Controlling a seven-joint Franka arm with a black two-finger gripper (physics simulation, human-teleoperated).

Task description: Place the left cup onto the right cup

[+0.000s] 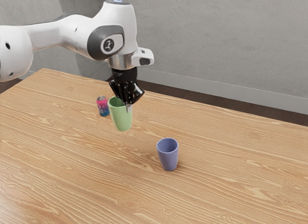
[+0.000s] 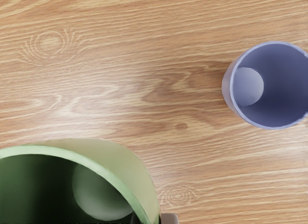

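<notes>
From here I see the gripper (image 1: 126, 104) clamped on the rim of the green cup (image 1: 121, 115). One finger is inside the mouth and the other on the outer wall, so the fingers stand narrow, with just the cup's wall between them. The cup hangs clear of the table (image 1: 231, 185), mouth up and tilted a little.

I take the purple cup (image 1: 167, 154) as my landmark. It stands upright on the wood with its mouth open. The green cup is up in the air toward the exterior view's left of it and farther back, well apart and not over it. A small pink-and-blue can (image 1: 102, 106) stands on the table beyond the green cup, farther again from the purple cup on that same side.

In the wrist view the green cup (image 2: 72, 185) looms large just under my hand, its dark inside and pale base showing. The purple cup (image 2: 267, 84) sits off to one side with bare wood between the two — I can see straight down to its round bottom.
</notes>
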